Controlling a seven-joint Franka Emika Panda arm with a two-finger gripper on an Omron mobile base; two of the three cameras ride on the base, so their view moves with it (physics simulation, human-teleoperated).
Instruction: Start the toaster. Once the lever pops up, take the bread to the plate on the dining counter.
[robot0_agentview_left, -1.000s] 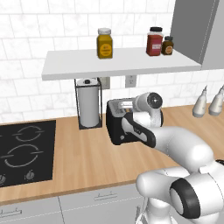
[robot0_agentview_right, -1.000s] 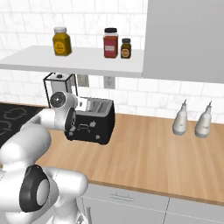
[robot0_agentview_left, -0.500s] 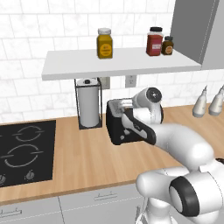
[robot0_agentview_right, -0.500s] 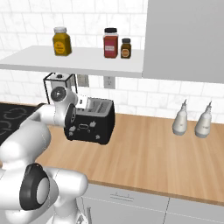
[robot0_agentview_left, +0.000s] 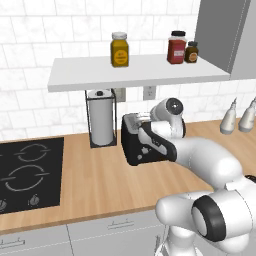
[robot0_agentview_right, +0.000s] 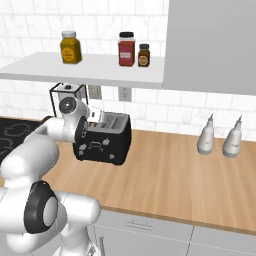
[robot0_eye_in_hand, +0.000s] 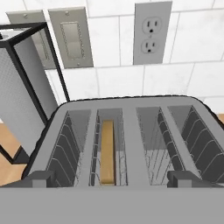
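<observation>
The black toaster (robot0_agentview_left: 136, 148) stands on the wood counter near the wall, its knobbed front (robot0_agentview_right: 100, 146) turned outward. Seen from the hand view, its silver top (robot0_eye_in_hand: 131, 131) lies just below me, and the tan bread (robot0_eye_in_hand: 107, 151) sits sunk in the slot left of centre. My gripper (robot0_eye_in_hand: 113, 178) hovers right above the toaster's near edge, open, with one dark fingertip (robot0_eye_in_hand: 41, 177) at each end and nothing between them. From the right base view the gripper (robot0_agentview_right: 96, 118) hangs over the toaster's left end. The plate and the dining counter are out of view.
A paper towel holder (robot0_agentview_left: 101, 117) stands close to the toaster's left. A black cooktop (robot0_agentview_left: 25, 170) lies further left. A white shelf (robot0_agentview_left: 135, 70) with jars hangs overhead. Two white bottles (robot0_agentview_right: 220, 136) stand at the right by the wall.
The wrist has risen a little and the hand has settled over the toaster's top. The jaws stay open and the toaster has not moved.
</observation>
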